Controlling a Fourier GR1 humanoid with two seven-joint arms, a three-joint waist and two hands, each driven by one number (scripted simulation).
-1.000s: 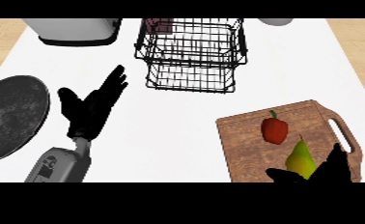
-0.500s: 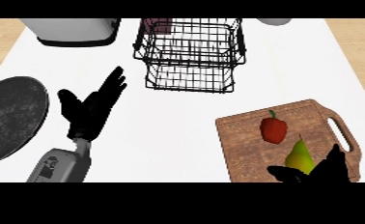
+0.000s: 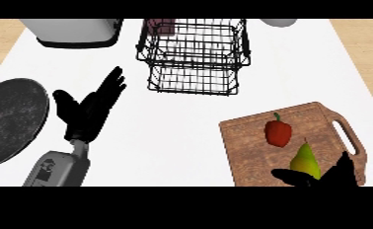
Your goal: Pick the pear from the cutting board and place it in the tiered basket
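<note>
A yellow-green pear [image 3: 305, 158] lies on the wooden cutting board [image 3: 247, 139] at the lower right, beside a red bell pepper [image 3: 278, 131]. My right hand [image 3: 334, 175] comes in at the board's lower edge, open, its thumb just below the pear and its fingers to the pear's right. Much of this hand is cut off by the view's edge. The black wire tiered basket [image 3: 194, 55] stands at the top middle. At the left, my left hand [image 3: 89, 109] rests open with its fingers up.
A dark round pan or plate [image 3: 18, 114] lies at the left edge. A grey appliance [image 3: 73, 30] stands at the top left, a white object [image 3: 278, 22] at the top right, and a dark red item [image 3: 162, 26] behind the basket.
The right hand has stayed in nearly the same place by the pear. The left hand has shifted slightly left; the objects have not moved.
</note>
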